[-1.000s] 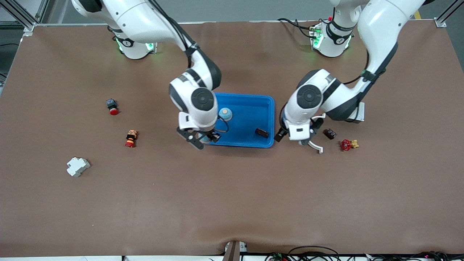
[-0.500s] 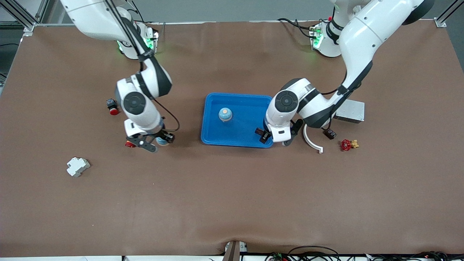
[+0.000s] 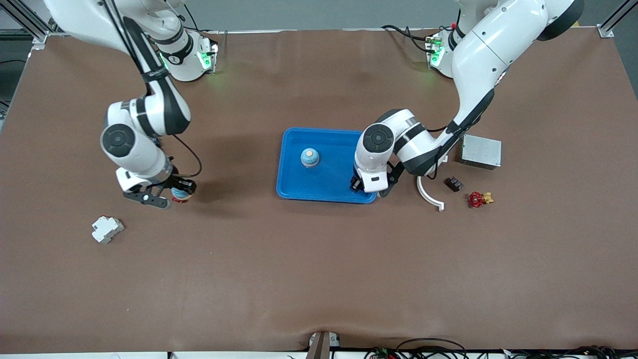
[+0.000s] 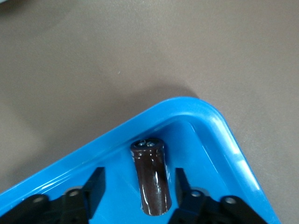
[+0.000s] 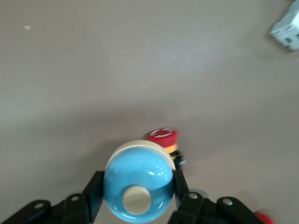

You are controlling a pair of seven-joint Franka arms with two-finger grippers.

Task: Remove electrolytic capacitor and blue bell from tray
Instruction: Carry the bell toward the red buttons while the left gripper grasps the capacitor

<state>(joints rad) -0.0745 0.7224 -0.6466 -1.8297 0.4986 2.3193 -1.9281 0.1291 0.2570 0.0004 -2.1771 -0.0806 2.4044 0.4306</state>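
A dark cylindrical capacitor lies in the blue tray, in the corner nearest the front camera at the left arm's end. My left gripper is down over that corner, open. Its fingers stand on either side of the capacitor with a gap on each side. The tray's rounded corner curves past them. One blue bell stands in the tray. My right gripper is shut on a second blue bell, low over the table toward the right arm's end.
A red and orange push button lies under the held bell. A white block sits nearer the camera. Beside the tray, at the left arm's end, are a white curved strip, a small black block, a red valve and a metal box.
My right arm has swung from the tray's edge toward its own end of the table, carrying the bell. My left gripper has moved in over the tray corner, and its fingers have narrowed around the capacitor.
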